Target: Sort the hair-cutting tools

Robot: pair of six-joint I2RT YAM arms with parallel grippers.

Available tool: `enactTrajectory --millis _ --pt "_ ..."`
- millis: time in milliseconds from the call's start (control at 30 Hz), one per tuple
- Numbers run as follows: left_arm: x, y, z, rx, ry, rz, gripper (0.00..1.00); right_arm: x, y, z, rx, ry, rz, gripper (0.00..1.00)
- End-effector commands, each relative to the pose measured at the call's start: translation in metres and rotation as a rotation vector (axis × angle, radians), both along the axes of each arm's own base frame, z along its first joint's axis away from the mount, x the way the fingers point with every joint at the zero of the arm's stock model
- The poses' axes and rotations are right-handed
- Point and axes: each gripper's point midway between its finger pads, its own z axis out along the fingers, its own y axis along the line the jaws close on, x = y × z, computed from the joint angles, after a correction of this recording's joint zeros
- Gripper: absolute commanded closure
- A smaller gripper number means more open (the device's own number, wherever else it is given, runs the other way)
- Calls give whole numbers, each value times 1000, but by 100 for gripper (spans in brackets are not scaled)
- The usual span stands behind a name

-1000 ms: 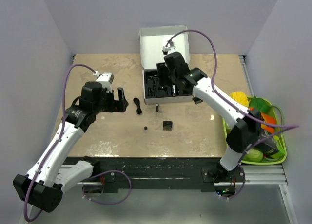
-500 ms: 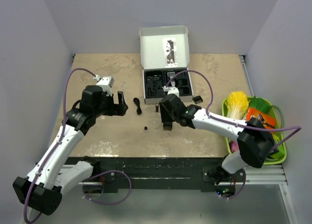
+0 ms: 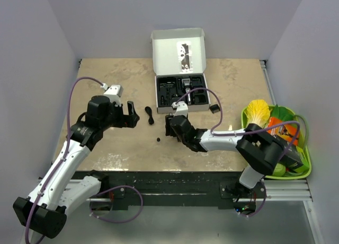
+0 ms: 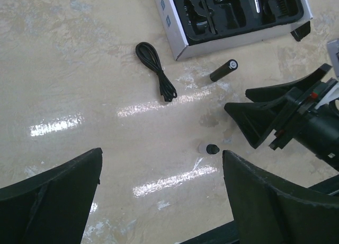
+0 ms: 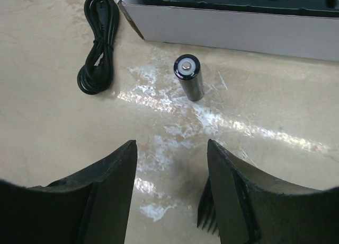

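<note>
**Box open, pieces lying loose**

The white box (image 4: 222,38) is sitting open on the bench (image 3: 106,79), its black tray (image 3: 161,98) holding what looks like the clipper (image 3: 186,84). In front are lying the cord (image 4: 155,70), short cylinder (image 5: 189,74) and tiny round bit (image 4: 212,148). The right claw (image 5: 170,148) is hanging half spread, gripping nothing, the comb guard (image 5: 208,215) beside one finger. The left claw (image 4: 161,154) is gaping wide.

Beige marbled table (image 3: 132,143): open white box (image 3: 165,55) toward the far edge; coiled cord (image 3: 149,115), short cylinder (image 5: 189,76) and tiny round bit (image 3: 158,140) lie nearer.
</note>
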Motion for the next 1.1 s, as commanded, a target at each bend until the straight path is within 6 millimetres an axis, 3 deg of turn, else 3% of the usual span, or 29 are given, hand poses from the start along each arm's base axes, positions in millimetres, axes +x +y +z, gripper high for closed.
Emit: enactTrajectory --millis 0,267,500,1067 --pt "4 -5 16 -44 -76 -13 1 22 14 14 91 -130 -54 42" --pt "4 -3 11 -22 -69 -12 1 33 5 7 57 -181 -142 41" --pt "6 -4 6 -17 -68 -19 1 38 10 -10 50 -179 -153 42" --pt "8 -7 1 -15 -51 -36 1 54 16 -15 37 -244 -179 47"
